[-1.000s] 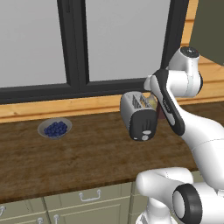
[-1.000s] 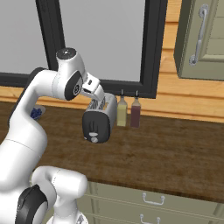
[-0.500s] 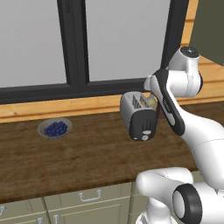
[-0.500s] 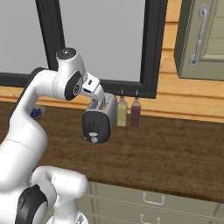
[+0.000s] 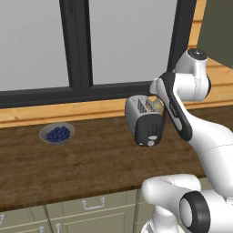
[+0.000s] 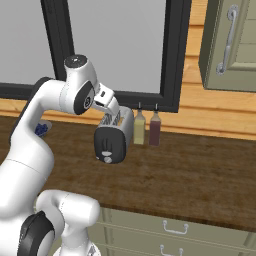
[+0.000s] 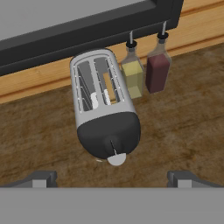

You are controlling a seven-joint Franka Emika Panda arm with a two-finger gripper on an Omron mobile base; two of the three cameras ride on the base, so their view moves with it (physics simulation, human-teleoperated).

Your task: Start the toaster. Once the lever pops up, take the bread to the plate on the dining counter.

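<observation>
Dark wood worktop holds a boxy brushed-steel toaster (image 7: 105,109). Above it the gripper (image 7: 109,177) hangs fully open, empty. To start well, it likely needs to press the small pale lever (image 7: 116,159) straight down.

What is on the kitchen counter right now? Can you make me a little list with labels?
toaster: steel, two slots, dark end panel facing the robot, standing on the wooden worktop
bread: golden slice sitting down in one slot
bottles: a yellow bottle and a dark red bottle, beside the toaster under the window
bowl of blueberries: off to the left
gripper: open, above the toaster, holding nothing
</observation>
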